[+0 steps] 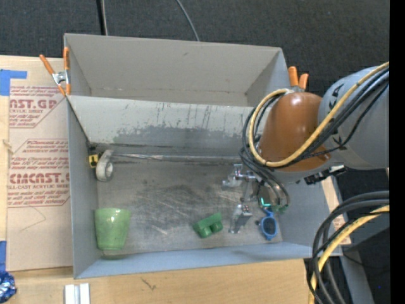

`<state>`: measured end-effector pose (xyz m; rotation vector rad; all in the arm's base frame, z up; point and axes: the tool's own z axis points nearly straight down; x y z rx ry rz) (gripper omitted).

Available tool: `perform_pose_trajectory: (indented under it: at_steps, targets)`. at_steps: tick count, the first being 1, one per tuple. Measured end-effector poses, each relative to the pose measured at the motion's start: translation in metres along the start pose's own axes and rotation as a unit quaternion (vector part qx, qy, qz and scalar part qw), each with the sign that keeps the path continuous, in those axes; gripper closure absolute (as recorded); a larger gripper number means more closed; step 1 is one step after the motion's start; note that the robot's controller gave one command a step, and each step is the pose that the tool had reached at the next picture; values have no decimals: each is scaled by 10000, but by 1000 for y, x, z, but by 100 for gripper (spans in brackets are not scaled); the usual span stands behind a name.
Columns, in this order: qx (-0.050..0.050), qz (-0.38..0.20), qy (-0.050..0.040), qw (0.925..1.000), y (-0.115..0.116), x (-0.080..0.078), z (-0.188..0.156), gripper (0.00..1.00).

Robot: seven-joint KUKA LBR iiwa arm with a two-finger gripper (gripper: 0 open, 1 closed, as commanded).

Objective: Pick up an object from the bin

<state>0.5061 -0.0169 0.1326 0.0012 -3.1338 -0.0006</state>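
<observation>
My gripper (236, 201) hangs low over the bin's floor at the right, under the arm's orange cover. Its two metal fingers stand apart, open, with nothing between them. One fingertip (240, 223) is down near the front wall. Just left of that fingertip lies a small green block (207, 226), apart from it. A small blue object (268, 227) lies just right of the gripper, near the bin's front right corner.
A pale green cup (112, 228) stands in the front left corner. A small whitish tape roll (104, 167) lies at the left by the back wall. The arm and its cables hang over the bin's right side.
</observation>
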Motion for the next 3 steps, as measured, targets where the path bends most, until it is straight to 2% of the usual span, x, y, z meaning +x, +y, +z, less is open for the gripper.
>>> perform_pose_trajectory:
  at_steps: [1, 2, 3]
  targets:
    - [5, -1676, -49, 9858, 40, -12, 54, 0]
    - [5, -1666, -87, 9860, 40, -14, 52, 100]
    - [12, -1485, -85, 9889, 39, -15, -94, 100]
